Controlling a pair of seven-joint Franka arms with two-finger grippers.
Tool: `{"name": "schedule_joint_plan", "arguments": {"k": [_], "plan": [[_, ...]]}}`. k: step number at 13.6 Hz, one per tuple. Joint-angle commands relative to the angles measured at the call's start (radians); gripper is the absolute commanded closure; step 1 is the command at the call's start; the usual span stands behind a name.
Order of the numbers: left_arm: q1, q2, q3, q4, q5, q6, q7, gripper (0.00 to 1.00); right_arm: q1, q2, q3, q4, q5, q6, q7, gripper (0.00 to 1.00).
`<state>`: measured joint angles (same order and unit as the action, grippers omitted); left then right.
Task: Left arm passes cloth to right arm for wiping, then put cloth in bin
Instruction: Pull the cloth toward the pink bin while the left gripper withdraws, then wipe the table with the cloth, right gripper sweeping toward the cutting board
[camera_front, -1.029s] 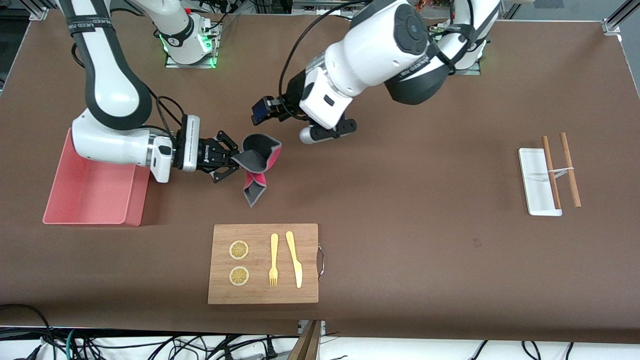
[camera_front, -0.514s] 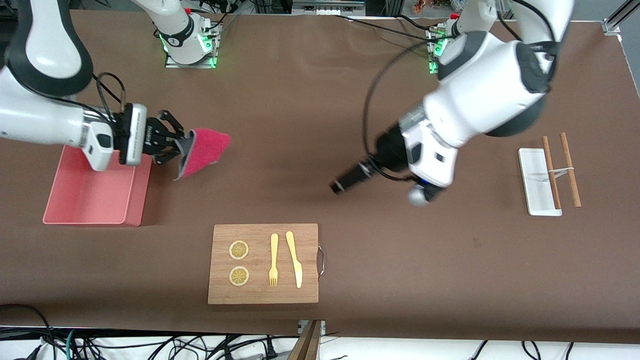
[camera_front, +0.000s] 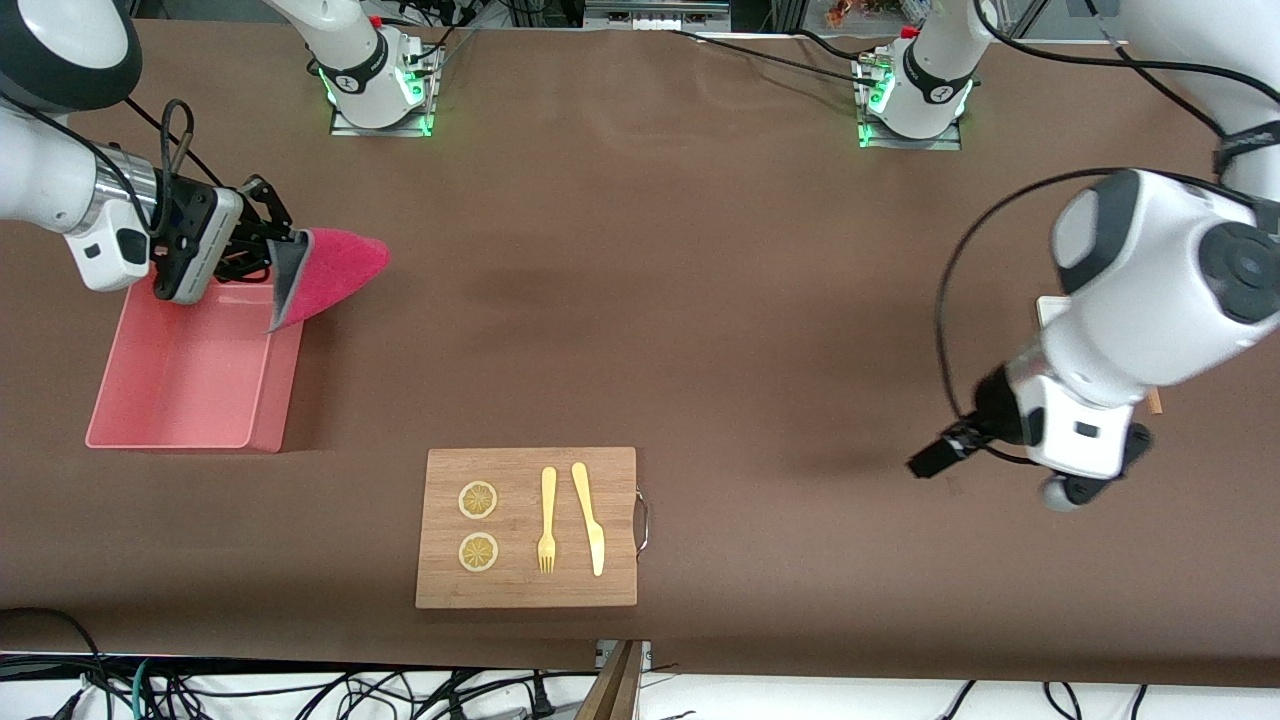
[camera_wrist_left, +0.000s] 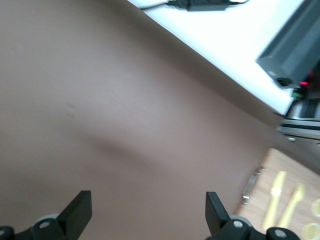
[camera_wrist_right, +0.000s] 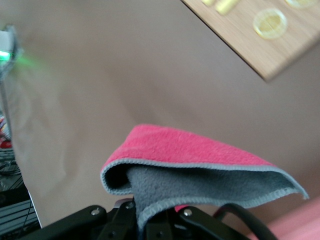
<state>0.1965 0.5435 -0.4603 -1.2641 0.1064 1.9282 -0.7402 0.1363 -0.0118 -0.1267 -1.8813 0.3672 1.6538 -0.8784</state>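
Cloth (camera_front: 335, 275) hangs pinched in your right claw (camera_front: 283, 250) above the bin (camera_front: 255, 400) edge; center it before dropping. Left claw (camera_wrist_left: 147, 212) moves away, spread.

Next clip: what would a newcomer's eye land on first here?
The magenta cloth, pinched in the right gripper and hanging over the edge of the pink bin. Next, the left gripper, open with nothing in it, up over the table at the left arm's end.
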Motion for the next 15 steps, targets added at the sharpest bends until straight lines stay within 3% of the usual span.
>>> {"name": "schedule_joint_plan", "arguments": {"k": [1, 3, 5, 6, 9, 13, 15], "plan": [[0.082, -0.028, -0.018, -0.021, 0.022, -0.041, 0.186, 0.0, -0.003, -0.017, 0.018, 0.033, -0.133, -0.035, 0.238, 1.0], [0.116, -0.034, -0.027, -0.017, 0.025, -0.128, 0.243, 0.0, -0.003, -0.011, 0.054, 0.033, -0.227, -0.029, 0.404, 1.0], [0.121, -0.101, -0.009, -0.059, 0.022, -0.175, 0.345, 0.0, 0.002, -0.002, 0.065, 0.03, -0.275, -0.008, 0.548, 1.0], [0.103, -0.164, 0.038, -0.125, 0.022, -0.189, 0.413, 0.0, 0.002, 0.004, 0.078, 0.028, -0.292, 0.0, 0.614, 1.0], [-0.104, -0.33, 0.285, -0.314, 0.015, -0.183, 0.524, 0.0, 0.003, 0.062, 0.084, 0.018, -0.304, 0.036, 0.743, 1.0], [-0.247, -0.531, 0.44, -0.562, -0.025, -0.146, 0.616, 0.0, 0.006, 0.165, 0.122, -0.048, -0.35, 0.2, 0.849, 1.0], [-0.249, -0.562, 0.451, -0.619, -0.08, -0.162, 0.599, 0.0, 0.006, 0.226, 0.122, -0.079, -0.35, 0.294, 0.855, 1.0]]}}
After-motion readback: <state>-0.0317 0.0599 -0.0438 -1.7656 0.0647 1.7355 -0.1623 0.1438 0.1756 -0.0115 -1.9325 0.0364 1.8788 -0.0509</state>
